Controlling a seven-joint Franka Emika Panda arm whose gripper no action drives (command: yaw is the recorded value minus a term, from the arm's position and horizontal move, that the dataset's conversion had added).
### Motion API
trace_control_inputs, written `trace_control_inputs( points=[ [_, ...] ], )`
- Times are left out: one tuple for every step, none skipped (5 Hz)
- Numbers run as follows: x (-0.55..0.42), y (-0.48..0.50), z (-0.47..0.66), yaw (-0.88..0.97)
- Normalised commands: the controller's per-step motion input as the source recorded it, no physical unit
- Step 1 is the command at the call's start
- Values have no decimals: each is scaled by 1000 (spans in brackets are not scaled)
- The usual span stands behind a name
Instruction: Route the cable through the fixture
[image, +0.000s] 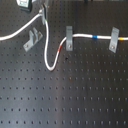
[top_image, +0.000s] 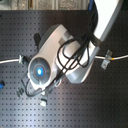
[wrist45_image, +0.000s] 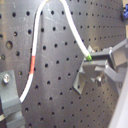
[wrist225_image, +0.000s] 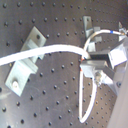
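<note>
Your claw (wrist225_image: 92, 59) is clamped on the cable (wrist225_image: 45, 50). The fixture (wrist225_image: 25, 60) sits slanted just beside it near the counter's (image: 75, 100) far edge, the cord running past its prongs, unseated.

A: Board (image: 75, 95) colour?
B: Black, regular grid of small dark holes, in both exterior views.
A: Cable (image: 48, 52)?
B: White, with a short red band near the middle clip (image: 68, 38); a blue band between that clip and the far clip (image: 114, 39), and a yellow one beyond the far clip.
A: Fixture (image: 31, 40) and clips?
B: All grey metal.
A: Arm (top_image: 60, 55)?
B: White shell, black hoses, glowing blue ring.
</note>
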Motion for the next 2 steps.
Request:
trace_control_inputs(
  points=[
    [-558, -194, 92, -151],
    [-446, 13, 50, -500]
  ],
)
